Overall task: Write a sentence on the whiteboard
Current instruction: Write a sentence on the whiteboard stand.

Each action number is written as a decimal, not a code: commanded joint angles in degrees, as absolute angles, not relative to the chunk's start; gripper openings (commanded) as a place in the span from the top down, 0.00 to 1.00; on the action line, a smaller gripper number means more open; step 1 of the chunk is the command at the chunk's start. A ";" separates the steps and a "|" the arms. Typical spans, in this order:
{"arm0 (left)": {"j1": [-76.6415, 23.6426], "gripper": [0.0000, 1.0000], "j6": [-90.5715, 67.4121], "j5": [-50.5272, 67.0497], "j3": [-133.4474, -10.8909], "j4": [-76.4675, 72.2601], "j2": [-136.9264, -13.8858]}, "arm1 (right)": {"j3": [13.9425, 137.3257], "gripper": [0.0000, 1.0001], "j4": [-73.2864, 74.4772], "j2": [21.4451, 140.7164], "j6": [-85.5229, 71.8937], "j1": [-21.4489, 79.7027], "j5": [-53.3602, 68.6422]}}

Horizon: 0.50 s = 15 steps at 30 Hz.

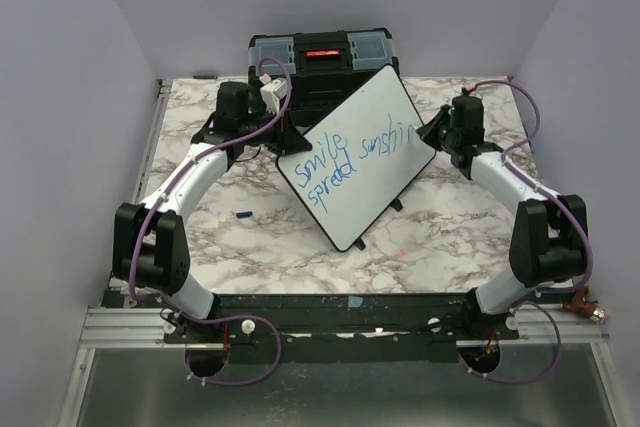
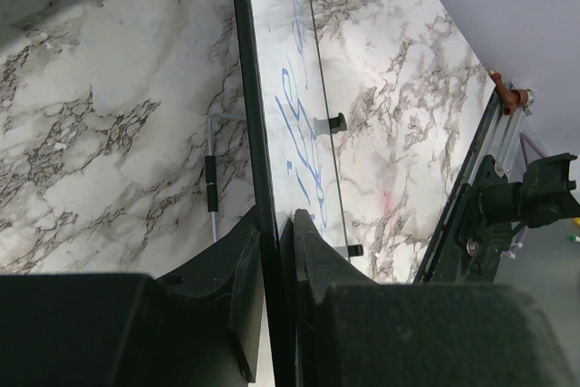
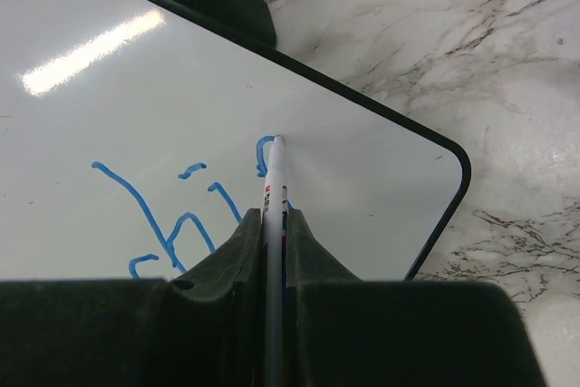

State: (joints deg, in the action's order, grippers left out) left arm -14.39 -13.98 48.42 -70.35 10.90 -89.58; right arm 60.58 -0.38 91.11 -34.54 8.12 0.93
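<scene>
Finishing the sentence on the tilted whiteboard near the table's far edge.
Left gripper clamps its black rim; right gripper pinches a marker, tip touching the board. Seemingly light, stiff and slick: hold it by the rim.

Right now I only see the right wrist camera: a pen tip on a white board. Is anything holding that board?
Observer: Yes. The left gripper is shut on the whiteboard, with its black rim between the fingers.
Operator: What does the writing say?
Observer: From above, the sentence reads "smile spread sunshin" in two blue lines, and your marker is at its end.
Operator: What's behind the board?
Observer: A black toolbox stands just beyond it.
</scene>
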 commanded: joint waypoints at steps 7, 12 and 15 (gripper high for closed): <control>-14.85 1.00 -8.83 47.81 -71.35 6.62 -88.19 | 55.55 0.99 1.54 89.37 -34.92 8.13 1.93; -14.85 1.00 -8.88 47.74 -71.28 6.59 -88.16 | 53.46 0.99 1.67 88.00 -35.19 8.17 2.72; -14.85 1.00 -8.88 47.77 -71.21 6.64 -88.07 | 52.71 0.99 1.91 87.42 -35.07 8.13 2.39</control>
